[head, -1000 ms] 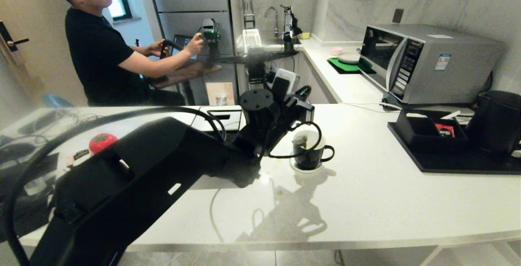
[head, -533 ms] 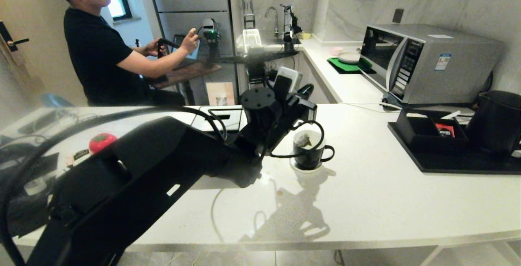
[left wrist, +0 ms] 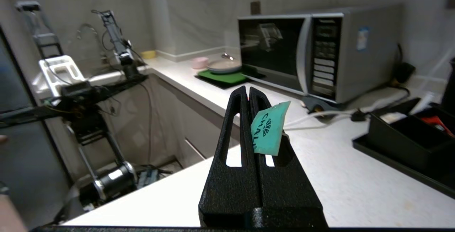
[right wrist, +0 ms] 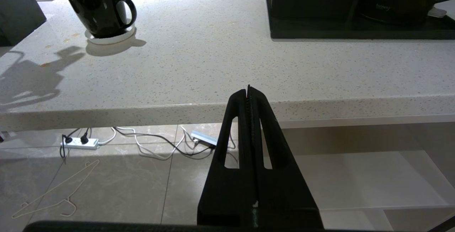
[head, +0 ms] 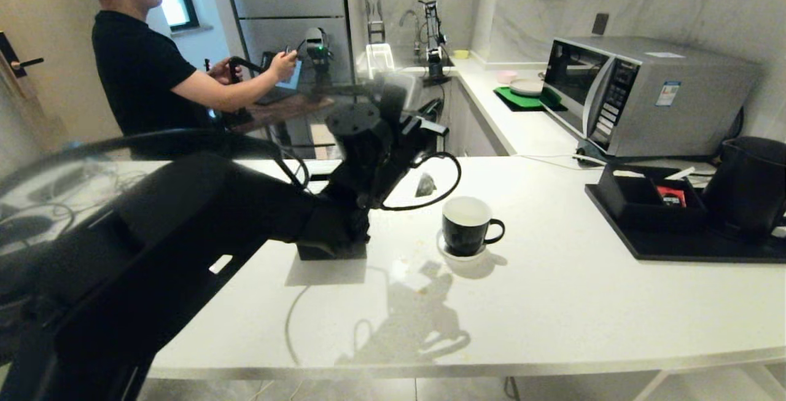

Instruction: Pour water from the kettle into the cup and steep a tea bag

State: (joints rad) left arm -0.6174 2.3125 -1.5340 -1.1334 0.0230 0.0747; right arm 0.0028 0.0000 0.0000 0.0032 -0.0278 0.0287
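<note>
Lifted clear of the cup since a second ago, the left arm has swung up and toward the bench's far left, taking the bag out with it. Its left gripper fingers [left wrist: 249,98] are pressed fully together on a small teal paper tag [left wrist: 269,128] printed in dark letters; below it, on its string, the small pale grey tea bag [head: 425,185] hangs in the air to the left of and above the glossy black mug with a white interior [head: 468,233]. That mug sits on its little white round saucer [head: 453,253] near the middle of the white speckled bench [head: 552,303]. At the bench's right edge the matte black rounded kettle [head: 749,185] rests on a black tray [head: 688,246] beside a black compartment box.

My guess is the pouring and steeping are done and only getting rid of the bag is left, though no view shows how full the mug is.

Only the left wrist view shows the tag pinched between the fingers; only the head view shows the bag dangling. The right wrist view shows the right gripper [right wrist: 248,91] parked below the bench's near edge, closed on nothing. A person sits at a desk beyond the bench.
</note>
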